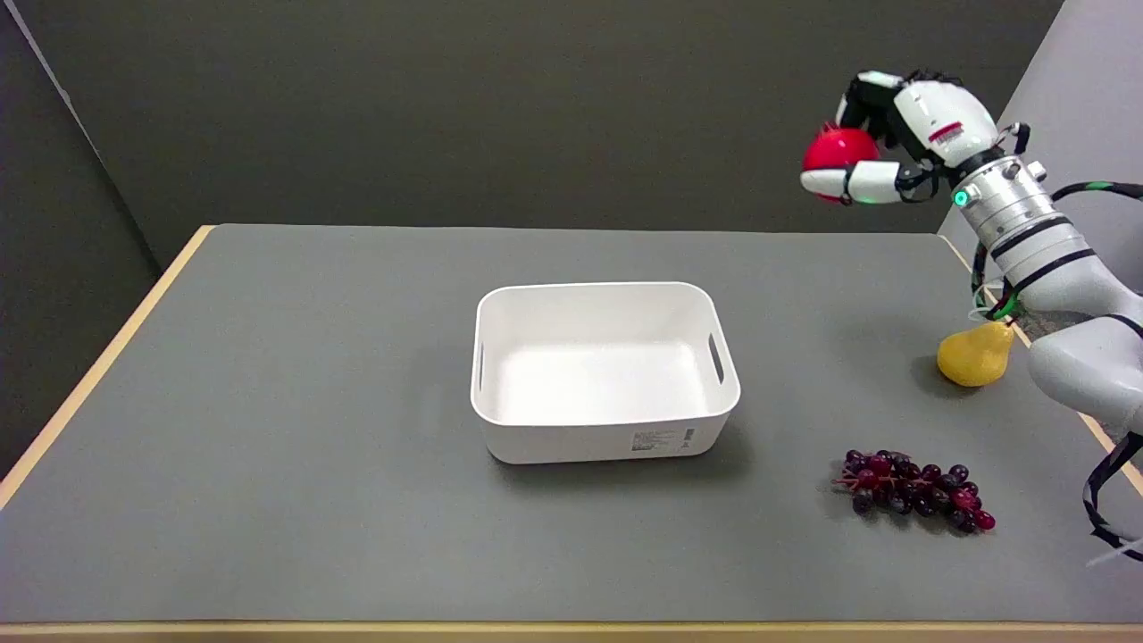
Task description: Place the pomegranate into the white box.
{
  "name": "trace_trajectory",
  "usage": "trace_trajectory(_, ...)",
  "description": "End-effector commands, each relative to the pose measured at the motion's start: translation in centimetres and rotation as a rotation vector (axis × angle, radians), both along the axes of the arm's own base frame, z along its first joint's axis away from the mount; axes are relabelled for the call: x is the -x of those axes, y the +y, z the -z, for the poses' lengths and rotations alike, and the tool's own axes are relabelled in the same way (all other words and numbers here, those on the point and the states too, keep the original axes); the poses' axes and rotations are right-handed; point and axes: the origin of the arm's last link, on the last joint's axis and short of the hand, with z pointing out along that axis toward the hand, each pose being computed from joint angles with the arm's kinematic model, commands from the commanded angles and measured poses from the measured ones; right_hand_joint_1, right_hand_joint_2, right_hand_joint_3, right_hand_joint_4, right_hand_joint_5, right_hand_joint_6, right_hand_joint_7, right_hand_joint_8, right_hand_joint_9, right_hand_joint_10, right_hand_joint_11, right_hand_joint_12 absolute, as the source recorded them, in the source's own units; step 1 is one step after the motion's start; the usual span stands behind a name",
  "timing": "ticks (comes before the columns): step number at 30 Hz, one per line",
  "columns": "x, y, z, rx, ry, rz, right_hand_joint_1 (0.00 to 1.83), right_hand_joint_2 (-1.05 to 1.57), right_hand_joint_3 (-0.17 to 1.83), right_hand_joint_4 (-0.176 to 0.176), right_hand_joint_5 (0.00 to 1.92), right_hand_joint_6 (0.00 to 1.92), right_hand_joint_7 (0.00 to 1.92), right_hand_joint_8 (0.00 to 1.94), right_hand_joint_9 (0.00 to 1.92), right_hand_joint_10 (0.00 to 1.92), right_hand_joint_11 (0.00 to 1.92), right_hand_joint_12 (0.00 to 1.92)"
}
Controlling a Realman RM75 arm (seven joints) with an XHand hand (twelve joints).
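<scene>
My right hand (893,134) is raised high above the table's far right side and grips the red pomegranate (835,147), fingers wrapped over its top and under its bottom. The fruit's left face shows; the rest is hidden by the hand. The white box (714,406) sits on the middle of the grey table, its inside bare, well to the left of and below the hand.
A yellow pear (973,357) lies near the table's right edge, partly behind my right arm. A bunch of dark red grapes (911,491) lies at the front right. The grey table (268,402) has a wooden rim.
</scene>
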Motion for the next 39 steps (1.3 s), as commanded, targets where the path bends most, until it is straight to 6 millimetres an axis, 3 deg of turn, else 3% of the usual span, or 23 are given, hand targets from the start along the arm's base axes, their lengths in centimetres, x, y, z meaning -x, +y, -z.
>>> trace_trajectory(1,-3.3,3.5,11.4,-0.454,-0.320,-0.097,1.34,1.11,0.25,-0.176,0.60,1.62,0.88,1.22,0.72,1.43,0.74,1.67)
trace_trajectory(7,0.9,3.9,16.1,-0.538,-0.524,0.000,1.34,1.12,0.23,-0.175,0.60,1.61,0.88,1.22,0.72,1.43,0.74,1.64)
trace_trajectory(13,4.8,4.6,20.9,-0.562,-0.610,0.053,1.34,1.12,0.22,-0.176,0.60,1.62,0.87,1.23,0.72,1.43,0.72,1.66)
trace_trajectory(21,6.2,4.9,23.7,-0.597,-0.654,0.104,1.34,1.14,0.20,-0.176,0.59,1.62,0.87,1.23,0.71,1.44,0.71,1.65)
trace_trajectory(28,5.7,5.1,24.6,-0.588,-0.551,0.086,1.34,1.15,0.19,-0.176,0.58,1.62,0.87,1.24,0.70,1.45,0.70,1.65)
trace_trajectory(39,5.5,3.4,23.7,-0.537,-0.433,0.117,1.34,1.15,0.18,-0.176,0.57,1.64,0.86,1.25,0.69,1.46,0.68,1.67)
